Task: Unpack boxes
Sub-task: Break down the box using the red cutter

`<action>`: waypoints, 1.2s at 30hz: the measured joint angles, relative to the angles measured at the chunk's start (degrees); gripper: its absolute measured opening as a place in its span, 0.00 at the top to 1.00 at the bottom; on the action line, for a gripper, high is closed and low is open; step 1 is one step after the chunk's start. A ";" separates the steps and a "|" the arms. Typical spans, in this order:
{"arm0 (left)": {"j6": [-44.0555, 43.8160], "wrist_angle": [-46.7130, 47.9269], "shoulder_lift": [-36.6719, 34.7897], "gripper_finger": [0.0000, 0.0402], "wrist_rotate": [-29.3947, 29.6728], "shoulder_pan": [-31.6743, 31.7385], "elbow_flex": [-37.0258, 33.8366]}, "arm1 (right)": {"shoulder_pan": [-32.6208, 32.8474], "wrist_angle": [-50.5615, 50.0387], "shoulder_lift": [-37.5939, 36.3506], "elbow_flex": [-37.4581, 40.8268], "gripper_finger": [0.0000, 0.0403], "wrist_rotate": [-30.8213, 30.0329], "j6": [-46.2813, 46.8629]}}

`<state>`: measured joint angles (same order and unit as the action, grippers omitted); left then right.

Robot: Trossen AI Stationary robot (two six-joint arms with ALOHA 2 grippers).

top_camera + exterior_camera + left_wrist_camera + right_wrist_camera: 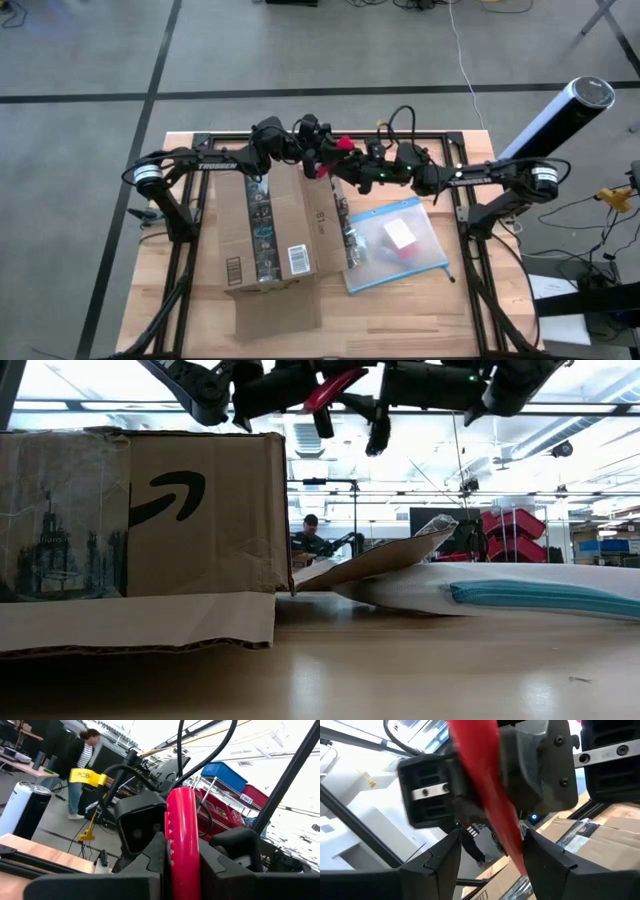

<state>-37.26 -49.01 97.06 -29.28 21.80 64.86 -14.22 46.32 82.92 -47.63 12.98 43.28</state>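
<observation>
We see the box on the table's left half, just below both grippers. The left gripper clamps the red tool (upright between its fingers); the right gripper stands parted around that tool.

Pale wooden tabletop on a grey concrete floor crossed by dark lines. Beyond the far edge, a bright hall with ceiling beams, red storage bins and a blue bin on wire shelving at right, and a person standing at far left.
</observation>
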 joint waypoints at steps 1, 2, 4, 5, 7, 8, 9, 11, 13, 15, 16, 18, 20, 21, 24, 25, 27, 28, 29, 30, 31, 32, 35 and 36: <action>-0.07 0.00 0.00 0.91 -0.03 0.00 0.00 | 0.00 0.01 0.93 -0.80 0.58 0.06 -0.04; -0.19 0.02 -0.02 0.91 -0.18 0.00 0.00 | -0.02 0.10 1.79 -1.52 0.59 0.12 -0.06; -0.45 0.02 -0.09 0.91 -0.23 0.04 0.00 | -0.02 0.24 3.09 -2.55 0.62 0.00 -0.07; -0.81 0.15 -0.15 0.91 -0.15 0.15 -0.02 | 0.01 -0.07 3.46 -2.75 0.63 -0.58 -0.11; -0.82 0.73 -0.15 0.91 -0.04 0.26 -0.13 | 0.09 -0.60 3.85 -2.78 0.67 -1.89 -0.13; -0.78 0.80 -0.15 0.91 -0.02 0.24 -0.13 | 0.09 -0.58 3.93 -2.78 0.69 -2.12 -0.55; -0.75 0.63 -0.15 0.91 0.00 0.26 -0.13 | 0.09 -0.56 3.93 -2.78 0.71 -2.30 -0.78; -0.78 0.17 -0.27 0.91 0.02 0.26 -0.07 | 0.09 -0.39 3.88 -2.78 0.77 -2.48 -0.97; -0.94 0.28 -0.28 0.91 -0.01 0.26 -0.07 | 0.07 -0.59 3.88 -2.78 0.84 -2.54 -1.53; -1.92 0.85 -0.28 0.91 0.59 0.26 -0.07 | 0.09 -0.71 3.88 -2.78 0.92 -2.74 -2.81; -2.58 1.04 -0.28 0.91 0.93 0.30 -0.07 | 0.09 -0.73 3.88 -2.78 0.94 -2.84 -3.49; -2.92 1.05 -0.28 0.91 0.82 0.52 -0.07 | 0.17 -0.79 3.88 -2.78 0.94 -2.92 -3.82; -3.02 1.05 -0.28 0.91 0.64 0.59 -0.07 | 0.24 -0.78 3.79 -2.78 0.94 -2.90 -3.70; -3.02 1.08 -0.28 0.91 0.43 0.61 -0.07 | 0.29 -0.85 3.73 -2.78 0.94 -2.77 -3.58; -3.79 2.37 -0.31 0.91 -1.93 0.81 -0.06 | 0.54 -1.62 3.54 -2.78 0.94 -2.51 -2.94; -4.20 3.39 -0.33 0.90 -3.13 0.92 -0.02 | 0.64 -1.89 3.53 -2.75 0.94 -2.38 -2.68; -4.13 5.43 -0.41 0.83 -6.24 1.25 0.07 | 0.87 -2.34 3.44 -2.67 0.95 -1.31 -1.58; -3.96 6.56 -0.51 0.78 -8.32 1.33 0.08 | 1.06 -2.42 3.33 -2.67 0.95 -0.74 -0.97; -3.84 7.51 -0.59 0.73 -10.93 1.41 0.09 | 1.16 -2.43 3.18 -2.67 0.95 -0.27 -0.63; -3.66 8.10 -0.59 0.68 -12.48 1.41 0.10 | 1.14 -2.63 3.00 -2.67 0.95 0.53 -0.35; -3.70 8.58 -0.60 0.63 -13.36 1.49 0.18 | 1.14 -2.92 2.92 -2.67 0.95 0.99 -0.04; -3.80 9.58 -0.68 0.59 -14.39 1.52 0.20 | 1.31 -3.05 2.98 -2.67 0.95 0.95 0.05; -4.37 10.71 -0.72 0.52 -15.77 1.52 0.17 | 1.77 -4.12 3.03 -2.68 0.95 1.07 -0.33; -4.43 10.73 -0.74 0.51 -15.75 1.51 0.17 | 1.77 -4.46 3.03 -2.82 0.95 1.22 -0.50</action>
<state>-41.69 -38.28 96.31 -45.03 23.31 65.04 -12.44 41.86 85.95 -50.45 14.20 42.78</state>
